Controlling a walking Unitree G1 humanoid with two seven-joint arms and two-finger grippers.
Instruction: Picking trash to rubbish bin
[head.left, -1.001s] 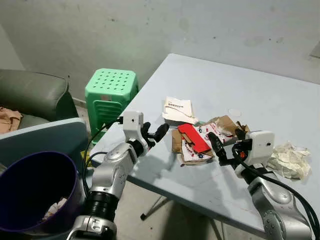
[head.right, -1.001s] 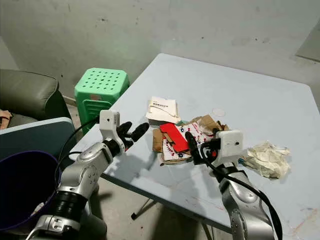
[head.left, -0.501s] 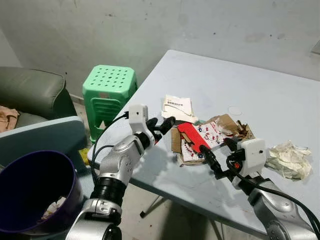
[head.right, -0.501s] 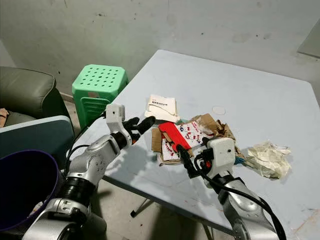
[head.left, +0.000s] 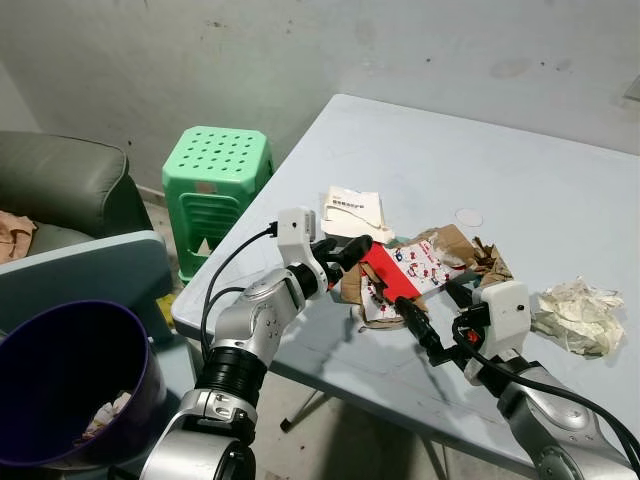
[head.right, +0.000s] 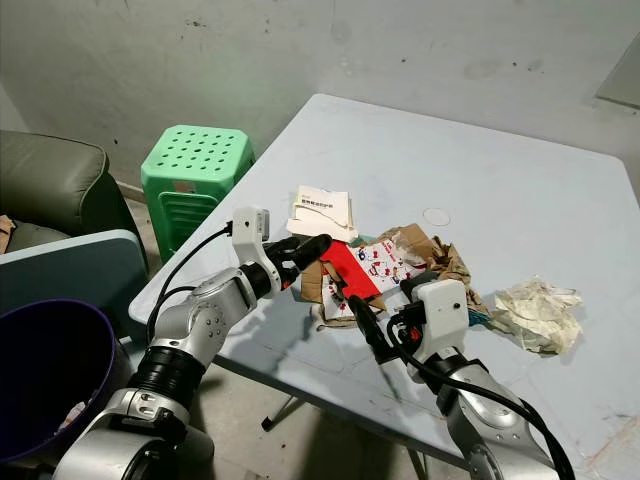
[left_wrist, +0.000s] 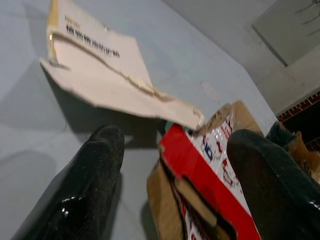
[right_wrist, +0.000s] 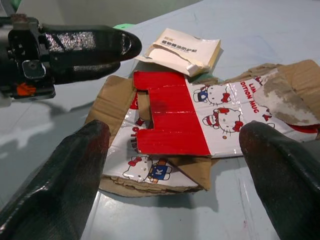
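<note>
Left eye: left gripper (head.left: 352, 251) now right at the near-left edge of the carton (head.left: 398, 280), closer in than a second ago, when it hung over the table (head.left: 520, 170) edge well short of the pile. Fingers spread, nothing held. Right gripper (head.left: 432, 322) pulled back toward the near edge, just in front of the carton, parted and empty. Envelope (head.left: 352, 212) lying behind the carton; crumpled paper (head.left: 578, 315) off to the right, apart from both grippers. Bin (head.left: 70, 385) down at lower left beside the table, a little trash already in it. Green stool (head.left: 218, 185) behind.

Right eye: same layout; carton flattened, red flap up, on brown cardboard, flanked by the two grippers.

Left wrist: two black fingers (left_wrist: 95, 165) wide apart, red flap edge between them, envelope corner just beyond. Not yet closed on anything.

Right wrist: both fingers wide at the frame sides, carton flat on the table ahead, left gripper's fingers reaching in from the upper left.

Judgement: approach nearly done, grasp not started. Likely next, closing the left gripper on the flap edge, then carrying across to the bin. Flat card lying flush could slip.
</note>
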